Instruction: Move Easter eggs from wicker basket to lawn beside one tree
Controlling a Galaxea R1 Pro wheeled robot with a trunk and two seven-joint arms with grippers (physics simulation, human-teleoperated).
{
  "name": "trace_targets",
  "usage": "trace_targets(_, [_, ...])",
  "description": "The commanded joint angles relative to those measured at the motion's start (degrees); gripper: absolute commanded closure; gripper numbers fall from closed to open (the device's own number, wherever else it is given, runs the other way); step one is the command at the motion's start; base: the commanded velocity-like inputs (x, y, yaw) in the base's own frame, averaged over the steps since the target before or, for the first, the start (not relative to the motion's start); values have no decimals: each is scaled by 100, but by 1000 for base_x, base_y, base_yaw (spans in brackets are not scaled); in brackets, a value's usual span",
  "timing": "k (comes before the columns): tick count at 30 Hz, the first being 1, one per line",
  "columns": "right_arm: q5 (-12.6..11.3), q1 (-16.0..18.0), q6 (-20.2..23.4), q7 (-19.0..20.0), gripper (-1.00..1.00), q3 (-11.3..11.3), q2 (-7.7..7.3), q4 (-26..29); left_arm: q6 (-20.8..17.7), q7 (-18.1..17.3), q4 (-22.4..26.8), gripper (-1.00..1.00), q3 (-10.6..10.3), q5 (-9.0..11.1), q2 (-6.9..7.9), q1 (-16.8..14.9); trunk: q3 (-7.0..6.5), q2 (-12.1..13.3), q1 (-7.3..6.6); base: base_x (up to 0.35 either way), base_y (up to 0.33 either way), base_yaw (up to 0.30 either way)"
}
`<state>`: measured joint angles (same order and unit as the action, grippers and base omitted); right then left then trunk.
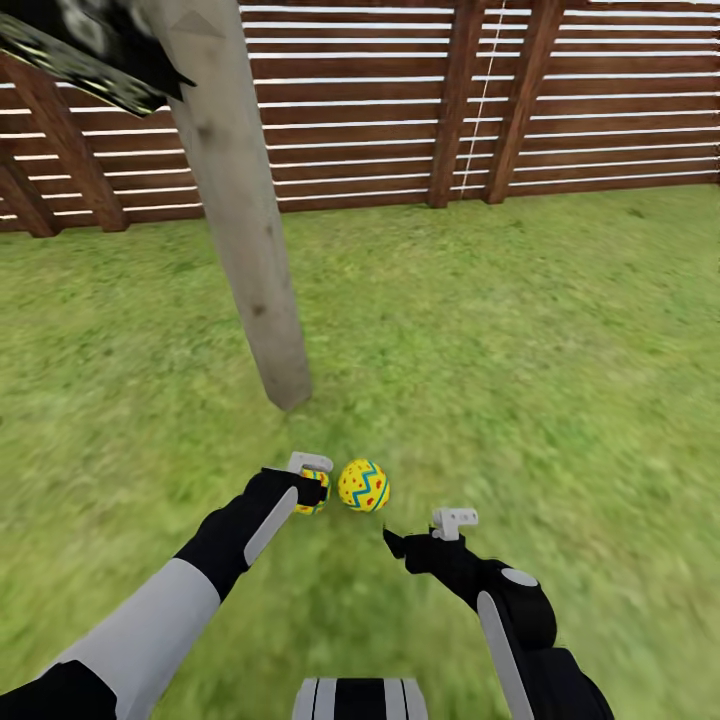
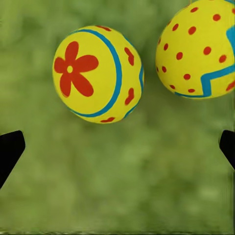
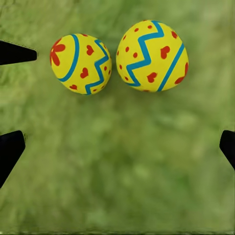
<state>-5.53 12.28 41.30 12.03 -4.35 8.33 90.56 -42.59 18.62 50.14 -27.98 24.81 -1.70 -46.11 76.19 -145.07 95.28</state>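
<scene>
While the thick pale grey-brown tree trunk (image 1: 240,200) slants from the upper left of the head view down to the grass at centre left, two small glossy yellow eggs lie on the mottled green lawn (image 1: 560,350) just below its foot, in the lower middle of the frame. The egg with blue zigzags and red dots (image 1: 364,485) is in plain sight; the egg with the red flower (image 1: 316,497) sits just beside it on the left, mostly covered by the left hand (image 1: 312,482), whose black wrist and grey-white fitting hang over it.

In the left wrist view the flower egg (image 2: 98,73) and the dotted zigzag egg (image 2: 200,49) rest on blurred grass, near each other but apart, and the two black fingertips (image 2: 10,152) stand spread at opposite edges of the frame with nothing between them. The right wrist view shows the same pair, the flower egg (image 3: 81,63) and the zigzag egg (image 3: 152,56), almost touching; here too the black fingertips (image 3: 11,152) are spread wide and hold nothing.

The right hand (image 1: 410,548) hovers low at the lower right of centre in the head view, close to the zigzag egg. A brown fence of horizontal wooden slats (image 1: 400,100) runs across the top of the frame, and dark foliage with pale blotches (image 1: 80,45) fills the upper left corner.
</scene>
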Motion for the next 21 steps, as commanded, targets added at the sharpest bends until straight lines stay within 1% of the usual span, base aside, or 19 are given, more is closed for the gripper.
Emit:
trace_targets(1, [-53,2,34,-16,-100,4,2,5,-13,54,5,-100,-15,62,3,-4,-19,0,-7,-343,0,0])
trace_targets(9, [-53,2,44,-18,-100,-5,2,5,-13,50,-9,-100,-9,62,3,-4,-196,10,-28,-343,0,0])
trace_targets(11, [-53,2,44,-18,-100,-5,2,5,-28,44,-22,-100,-7,68,3,-4,-240,13,-33,-231,0,0])
trace_targets(14, [-53,2,44,-16,-100,-5,2,5,-155,23,-64,-100,-1,77,3,-4,-307,17,-40,-67,0,0])
trace_targets(18, [-58,2,48,-16,-100,-5,2,5,-567,3,-80,-100,12,92,15,-10,-395,22,-51,-12,0,0])
trace_targets(21, [-61,2,52,-16,-100,-5,2,5,-756,2,-84,-100,19,94,24,-12,-462,26,-58,-2,0,0])
